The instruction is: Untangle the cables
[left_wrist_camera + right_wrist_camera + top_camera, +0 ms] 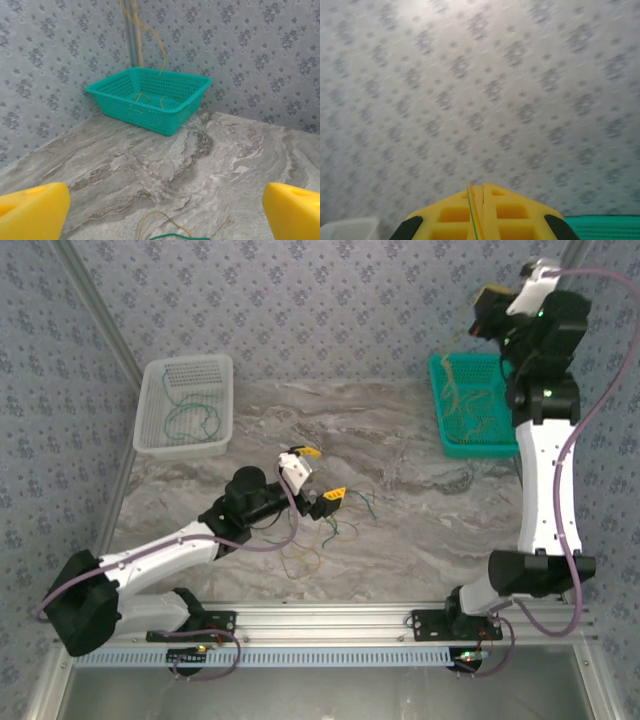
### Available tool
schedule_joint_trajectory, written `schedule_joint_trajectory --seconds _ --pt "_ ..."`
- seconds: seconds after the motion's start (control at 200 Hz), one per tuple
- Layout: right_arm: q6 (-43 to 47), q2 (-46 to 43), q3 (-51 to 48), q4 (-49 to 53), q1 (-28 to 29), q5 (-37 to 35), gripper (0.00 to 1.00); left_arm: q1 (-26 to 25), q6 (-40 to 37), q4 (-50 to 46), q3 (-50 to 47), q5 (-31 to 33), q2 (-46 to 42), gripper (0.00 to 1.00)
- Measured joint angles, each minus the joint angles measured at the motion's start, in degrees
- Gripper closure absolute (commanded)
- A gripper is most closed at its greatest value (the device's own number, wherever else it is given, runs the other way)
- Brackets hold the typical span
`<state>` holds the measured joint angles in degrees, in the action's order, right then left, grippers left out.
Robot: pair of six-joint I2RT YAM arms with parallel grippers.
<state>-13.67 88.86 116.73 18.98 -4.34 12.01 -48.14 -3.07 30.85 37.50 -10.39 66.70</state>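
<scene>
A grey marble-patterned tabletop [430, 520] backed by blue-grey floral wallpaper, seen from above. In the middle of the frame the left gripper [320, 474] reaches out over the table with its yellow fingers spread wide and nothing between them. In its own wrist view the two yellow fingertips [32, 212] sit at the lower corners of the frame, far apart. Just below and to the right of this gripper in the overhead view, a loose tangle of thin dark green and yellow cables [325, 535] curls on the bare tabletop near the lower centre. At the upper left stands a white plastic mesh basket [150, 430] with green wire loops [190, 418] lying inside. At the upper right stands a teal plastic mesh basket [440, 410] holding a heap of tan wires [475, 405]. The right arm is raised above the teal basket, at the top right of the frame, and the right gripper [487, 305] has its yellow fingers pressed together on a thin tan cable [452, 370]. The right wrist view shows that strand clamped in the seam between the fingers, against blurred wallpaper. In the left wrist view the strand hangs from the top of the frame down into the teal basket.
</scene>
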Motion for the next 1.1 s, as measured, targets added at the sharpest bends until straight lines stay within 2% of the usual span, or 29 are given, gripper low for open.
schedule_joint_trajectory --seconds 0.195,0.325,0.42,0.6,0.75,0.914,1.104 --pt "1.8 13.3 23.6 8.0 -3.8 -9.0 1.00 0.0 -0.6 -2.0 -2.6 2.9 -3.4 0.02" --pt "3.3 15.9 25.2 10.1 -4.2 -12.8 1.00 0.0 -1.0 -2.7 -3.7 4.6 -4.8 0.02" --pt "4.1 14.8 17.2 8.3 -4.3 -14.0 1.00 0.0 -1.0 -2.9 -4.4 5.4 -5.3 0.02" --pt "4.3 9.5 -15.6 -5.9 -3.8 -18.0 1.00 0.0 -1.0 -3.0 -5.2 5.8 -5.3 0.02" --pt "4.4 10.2 -35.0 -16.6 -3.8 -21.7 1.00 0.0 -0.9 -3.6 -6.3 6.6 -6.7 0.02" --pt "1.9 14.7 -38.0 -21.4 -6.8 -20.0 1.00 0.0 -1.0 -4.0 -7.4 8.0 -8.3 0.02" --pt "-1.0 18.4 -31.5 -20.8 -9.7 -16.9 1.00 0.0 -1.0 -4.3 -7.5 9.0 -8.5 0.02"
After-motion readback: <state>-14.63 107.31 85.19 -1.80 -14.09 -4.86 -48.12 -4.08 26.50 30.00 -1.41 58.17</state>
